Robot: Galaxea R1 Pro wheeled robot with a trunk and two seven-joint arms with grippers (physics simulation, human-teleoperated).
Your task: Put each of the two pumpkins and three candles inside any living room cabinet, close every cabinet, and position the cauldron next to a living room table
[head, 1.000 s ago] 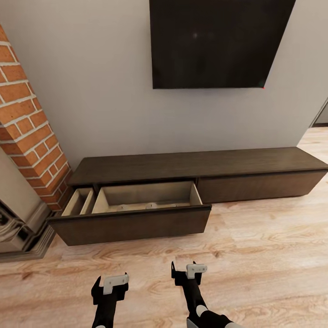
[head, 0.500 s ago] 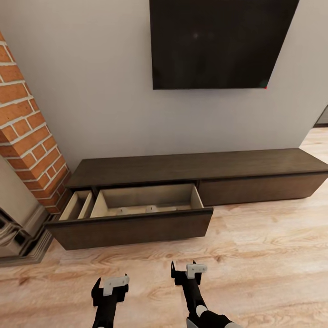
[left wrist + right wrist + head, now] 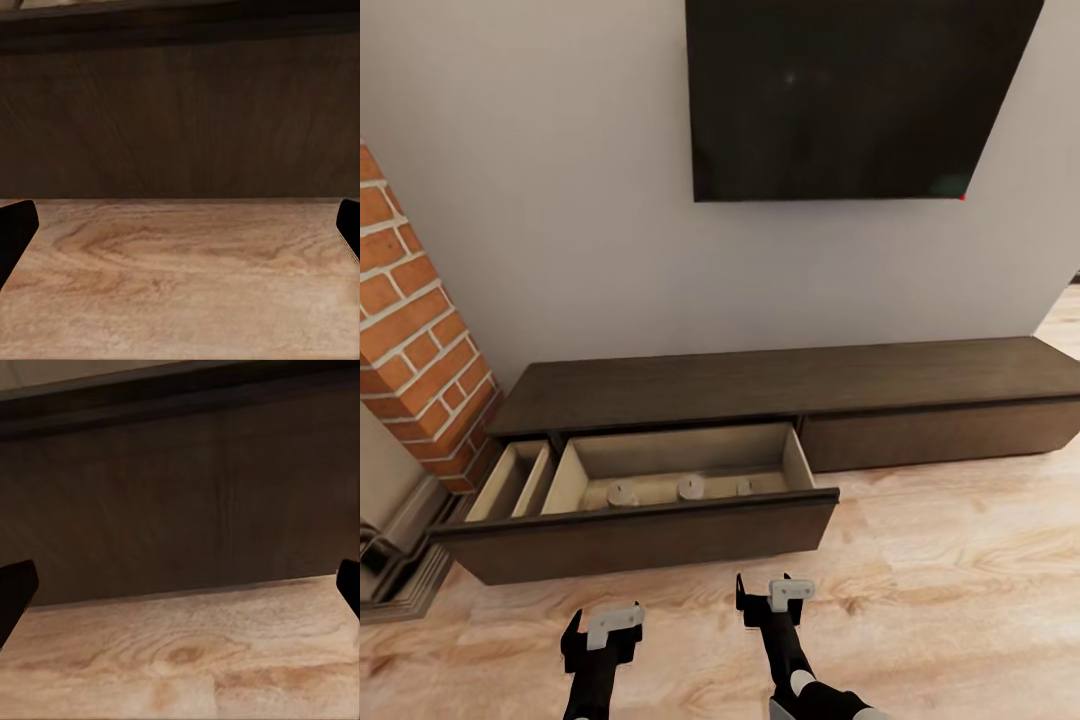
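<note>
The long dark-brown cabinet stands against the wall with its wide left drawer pulled out. Three stubby grey candles stand in a row on the drawer's pale floor. My left gripper and right gripper hover low over the floor just in front of the drawer front, both open and holding nothing. In the left wrist view, the gripper faces the dark drawer front, with its fingertips spread far apart. The right gripper is spread the same way. The pumpkins and the cauldron are out of view.
A narrow side compartment lies open at the drawer's left. A brick column and a fireplace base stand at the left. A black TV hangs above. The cabinet's right drawer front is shut. Wooden floor stretches to the right.
The whole view has shifted: the camera has moved closer to the cabinet and looks deeper into the drawer, so the candles show more fully. Both arms keep the same pose.
</note>
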